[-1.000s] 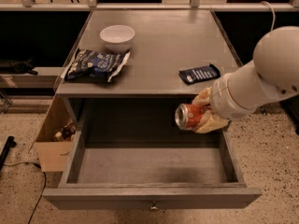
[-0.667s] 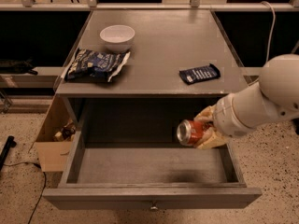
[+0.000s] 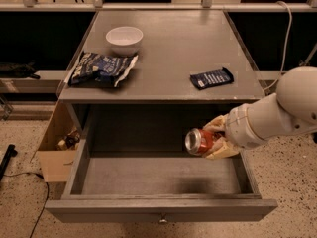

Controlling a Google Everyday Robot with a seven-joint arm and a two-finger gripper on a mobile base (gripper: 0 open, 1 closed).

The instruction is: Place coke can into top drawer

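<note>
coke can (image 3: 199,141): held on its side, silver end facing 9 o'clock, over the 3 o'clock part of the open top drawer (image 3: 148,176). It sits inside the drawer outline and looks to be above the floor, not on it. The shadow falls on the floor toward 6 o'clock of the can.

gripper (image 3: 213,139): clamped on the can body, one tan finger (image 3: 216,125) at 12 o'clock of the can and the other at 6. It sits just inside the drawer's right wall.

Step in hand: lower and release.
- Judgement: go straight down until the can nears the floor, keeping clear of the right wall and the tabletop edge at 12 o'clock.
- The can is lying sideways, so it will likely roll. Let go low and gently, then pull out toward 3 o'clock, rising clear of the drawer wall.
- The drawer floor is bare, nothing in the way.

Arm pose: the white arm (image 3: 277,114) enters from 3 o'clock, forearm angled down toward 8 o'clock, wrist just above the drawer's right rim.

Outward:
- dark blue snack bar (image 3: 212,78) on the tabletop (image 3: 173,48), at 12 o'clock of the can
- chip bag (image 3: 101,68) and white bowl (image 3: 124,37) toward 10 o'clock, close together
- drawer knob (image 3: 162,220) at 6 o'clock
</note>
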